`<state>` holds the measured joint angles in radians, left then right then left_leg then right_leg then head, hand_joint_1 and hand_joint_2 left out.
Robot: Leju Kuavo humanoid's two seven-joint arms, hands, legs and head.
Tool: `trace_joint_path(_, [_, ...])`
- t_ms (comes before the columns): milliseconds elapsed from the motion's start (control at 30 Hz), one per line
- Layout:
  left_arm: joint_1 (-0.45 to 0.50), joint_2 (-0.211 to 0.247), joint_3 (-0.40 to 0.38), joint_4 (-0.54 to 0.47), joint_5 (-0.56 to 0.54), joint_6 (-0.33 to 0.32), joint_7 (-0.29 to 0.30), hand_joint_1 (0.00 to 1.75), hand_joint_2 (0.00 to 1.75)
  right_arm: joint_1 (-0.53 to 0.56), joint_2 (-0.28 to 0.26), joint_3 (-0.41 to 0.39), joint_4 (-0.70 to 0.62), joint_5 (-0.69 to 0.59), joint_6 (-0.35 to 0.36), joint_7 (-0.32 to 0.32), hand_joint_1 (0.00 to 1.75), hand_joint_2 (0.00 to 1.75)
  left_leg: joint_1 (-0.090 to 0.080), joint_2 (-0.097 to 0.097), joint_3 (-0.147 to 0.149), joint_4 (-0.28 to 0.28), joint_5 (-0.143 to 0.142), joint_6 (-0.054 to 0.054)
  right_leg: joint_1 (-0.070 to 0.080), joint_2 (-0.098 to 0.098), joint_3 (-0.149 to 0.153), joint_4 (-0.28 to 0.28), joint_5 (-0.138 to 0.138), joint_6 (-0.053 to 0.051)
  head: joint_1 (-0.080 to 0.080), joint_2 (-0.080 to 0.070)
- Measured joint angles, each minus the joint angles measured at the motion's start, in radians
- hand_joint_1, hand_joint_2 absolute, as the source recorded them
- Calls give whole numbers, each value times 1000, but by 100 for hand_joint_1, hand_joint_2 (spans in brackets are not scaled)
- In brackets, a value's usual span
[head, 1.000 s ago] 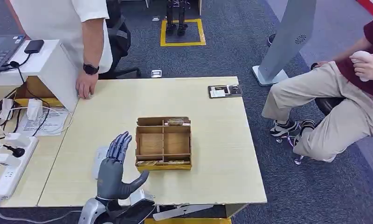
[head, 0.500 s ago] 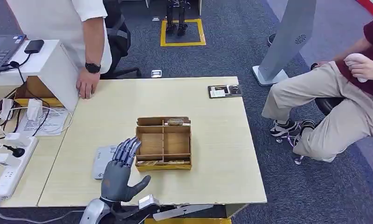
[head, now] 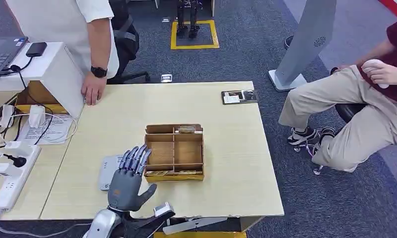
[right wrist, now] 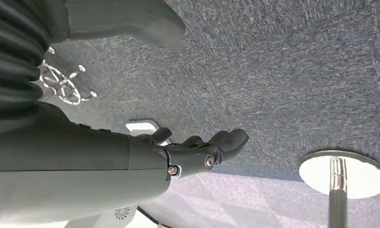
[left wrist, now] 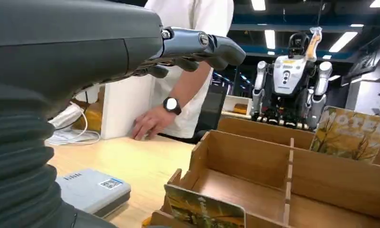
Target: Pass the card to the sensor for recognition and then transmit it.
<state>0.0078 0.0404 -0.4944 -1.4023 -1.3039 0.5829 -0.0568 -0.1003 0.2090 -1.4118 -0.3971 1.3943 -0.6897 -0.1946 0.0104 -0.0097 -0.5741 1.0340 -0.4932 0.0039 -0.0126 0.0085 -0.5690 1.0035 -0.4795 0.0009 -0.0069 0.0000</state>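
Divided box [head: 174, 151] mid-table [head: 226, 168], sensor [head: 108, 171] just left, cards [head: 174, 173] prob. in near slot, left hand [head: 127, 181] betw.

I stand in a robotics lab: another humanoid robot [left wrist: 287, 90] on carpeted floor [head: 226, 64], ceiling striplights [left wrist: 270, 38], laptop [head: 0, 54] nearby.

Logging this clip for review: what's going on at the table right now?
The robot's left hand hovers empty, fingers spread, at the near left corner of the wooden divider box, beside the grey sensor. A card stands in the box's near slot, untouched. Its right hand hangs over the carpet. A person's hand rests on the table's far edge.
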Motion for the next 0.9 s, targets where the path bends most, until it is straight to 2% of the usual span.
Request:
trace_joint_path(167, [-8, 0, -6, 11, -48, -7, 37, 0, 175, 0, 0, 0, 3, 0, 0, 4, 0, 175, 0, 0, 0, 0, 0, 0, 0, 0, 0, 0, 0, 0, 0, 0])
trace_joint_path(567, [-28, 0, -26, 51, -101, -46, 81, 0, 175, -1, -1, 0, 5, 3, 0, 5, 0, 175, 0, 0, 0, 0, 0, 0, 0, 0, 0, 0, 0, 0, 0, 0])
trace_joint_path(900, [-39, 0, -36, 85, -112, -49, 91, 0, 175, -2, -3, 2, 8, 5, 0, 5, 0, 175, 0, 0, 0, 0, 0, 0, 0, 0, 0, 0, 0, 0, 0, 0])
